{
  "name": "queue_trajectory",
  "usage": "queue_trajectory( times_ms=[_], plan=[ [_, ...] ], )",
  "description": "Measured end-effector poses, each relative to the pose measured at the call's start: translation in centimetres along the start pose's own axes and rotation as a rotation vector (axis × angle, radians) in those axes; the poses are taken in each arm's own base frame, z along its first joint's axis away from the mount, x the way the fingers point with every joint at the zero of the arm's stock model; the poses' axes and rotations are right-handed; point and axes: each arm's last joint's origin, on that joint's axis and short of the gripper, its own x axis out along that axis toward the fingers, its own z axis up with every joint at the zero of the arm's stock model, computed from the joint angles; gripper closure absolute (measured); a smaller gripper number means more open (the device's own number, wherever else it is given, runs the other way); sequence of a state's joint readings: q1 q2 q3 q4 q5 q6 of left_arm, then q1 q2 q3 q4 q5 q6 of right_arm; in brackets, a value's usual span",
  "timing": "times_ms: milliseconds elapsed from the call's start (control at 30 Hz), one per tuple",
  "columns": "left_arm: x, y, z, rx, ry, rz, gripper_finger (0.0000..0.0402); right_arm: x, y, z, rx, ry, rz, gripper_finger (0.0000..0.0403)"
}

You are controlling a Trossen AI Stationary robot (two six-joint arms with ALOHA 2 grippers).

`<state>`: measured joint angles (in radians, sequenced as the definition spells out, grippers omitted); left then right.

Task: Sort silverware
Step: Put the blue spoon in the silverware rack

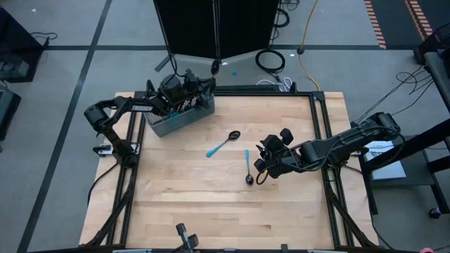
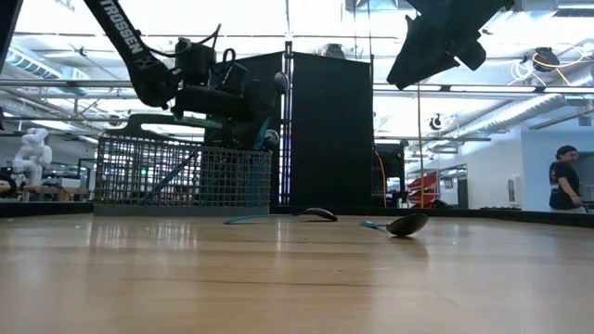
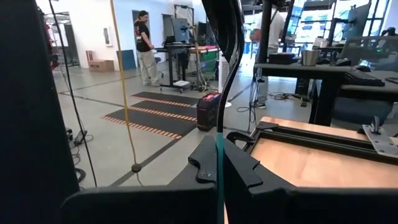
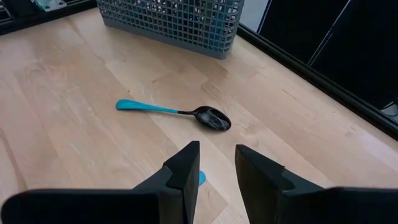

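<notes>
The left hand point(image 1: 184, 90) hangs above the grey wire-mesh basket point(image 1: 176, 121) at the far left of the tabletop point(image 1: 211, 204). Its fingers are closed tight on the slim light-blue handle of one piece of silverware point(image 3: 219, 165); in the left wrist view that handle runs straight up between the two dark fingers point(image 3: 205, 163), and its head cannot be made out. The basket stands upright near the tabletop's far edge, and more blue-handled pieces stand inside it behind the mesh.

The right hand point(image 1: 261, 163) hovers above the middle of the tabletop with its fingers partly apart and nothing between them. Two spoons lie flat on the wood. The first spoon point(image 1: 223, 144) lies between the basket and the right hand, its dark bowl pointing toward the far edge and its blue handle toward the near left. The second spoon point(image 1: 248, 167) lies just beside the right hand, with its bowl toward the near edge; in the right wrist view only the tip of its blue handle peeks out below the fingers. The two spoons lie near each other but do not touch.

A person point(image 2: 563, 179) stands in the room beyond the tabletop.
</notes>
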<state>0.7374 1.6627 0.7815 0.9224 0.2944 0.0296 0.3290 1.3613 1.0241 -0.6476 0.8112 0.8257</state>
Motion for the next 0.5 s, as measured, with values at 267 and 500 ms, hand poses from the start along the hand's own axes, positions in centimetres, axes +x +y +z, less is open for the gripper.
queue_trajectory(
  times_ms=[267, 500],
  plan=[
    [0.0, 0.06, 0.03, -0.001, -0.003, 0.019, 0.0369, 0.0, 0.01, -0.01, 0.002, 0.004, 0.004, 0.0305],
    [-0.01, 0.07, 0.07, -0.047, -0.006, 0.023, 0.0321, 0.0, 0.01, -0.01, 0.003, 0.004, 0.004, 0.0305]
  ],
)
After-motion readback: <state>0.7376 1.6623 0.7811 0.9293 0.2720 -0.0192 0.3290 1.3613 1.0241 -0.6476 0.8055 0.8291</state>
